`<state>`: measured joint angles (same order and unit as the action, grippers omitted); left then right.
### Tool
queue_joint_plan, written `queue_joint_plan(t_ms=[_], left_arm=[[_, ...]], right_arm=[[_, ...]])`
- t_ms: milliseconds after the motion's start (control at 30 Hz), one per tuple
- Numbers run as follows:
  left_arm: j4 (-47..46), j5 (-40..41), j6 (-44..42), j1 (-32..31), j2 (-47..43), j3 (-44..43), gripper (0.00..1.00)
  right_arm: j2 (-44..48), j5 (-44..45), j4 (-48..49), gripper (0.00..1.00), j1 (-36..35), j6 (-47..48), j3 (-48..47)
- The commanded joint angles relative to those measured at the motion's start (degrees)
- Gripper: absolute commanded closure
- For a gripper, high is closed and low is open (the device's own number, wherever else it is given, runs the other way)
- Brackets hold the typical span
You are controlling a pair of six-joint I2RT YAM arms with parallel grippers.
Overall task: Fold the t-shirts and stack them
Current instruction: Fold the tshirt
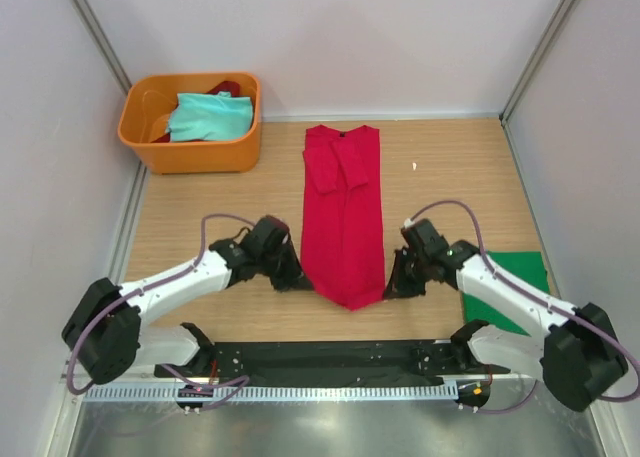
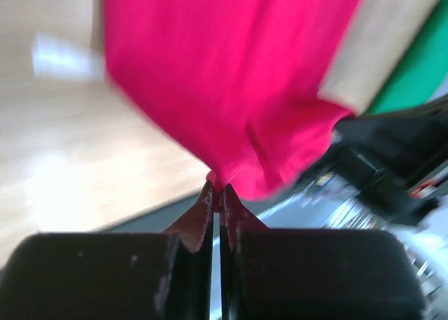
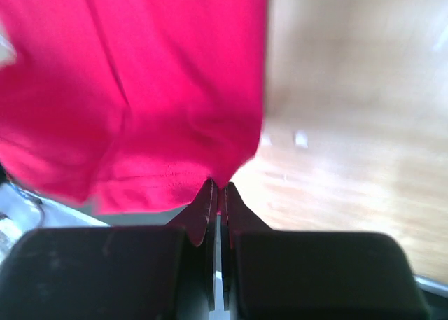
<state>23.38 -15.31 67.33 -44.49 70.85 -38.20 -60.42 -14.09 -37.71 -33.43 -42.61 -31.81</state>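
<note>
A red t-shirt (image 1: 343, 209) lies folded into a long narrow strip down the middle of the table, collar at the far end. My left gripper (image 1: 300, 279) is shut on its near left hem corner; the pinched red cloth shows in the left wrist view (image 2: 231, 103) between the gripper (image 2: 218, 188) tips. My right gripper (image 1: 392, 285) is shut on the near right hem corner, seen in the right wrist view (image 3: 140, 96) at the gripper (image 3: 218, 187). A folded green t-shirt (image 1: 508, 289) lies at the right, under the right arm.
An orange bin (image 1: 190, 149) at the far left corner holds a teal shirt (image 1: 208, 117) and some red cloth. A black rail (image 1: 330, 359) runs along the near table edge. White walls close in on both sides.
</note>
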Motion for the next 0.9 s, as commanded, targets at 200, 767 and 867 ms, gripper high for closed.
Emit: queue_joint_plan(t_ms=[200, 767, 867], left_arm=[[6.7, -7.5, -16.3, 18.3, 22.5, -30.1, 1.0], [12.2, -14.3, -20.5, 26.1, 49.2, -58.0, 1.0], [12.3, -15.0, -20.5, 26.2, 51.0, -59.0, 1.0]], right_arm=[[-31.1, -5.5, -3.3, 0.99, 16.6, 18.3, -33.1], [-58.6, -11.2, -8.7, 0.99, 22.7, 20.0, -67.0], [-59.9, -12.3, -7.9, 0.98, 23.2, 19.6, -67.1]])
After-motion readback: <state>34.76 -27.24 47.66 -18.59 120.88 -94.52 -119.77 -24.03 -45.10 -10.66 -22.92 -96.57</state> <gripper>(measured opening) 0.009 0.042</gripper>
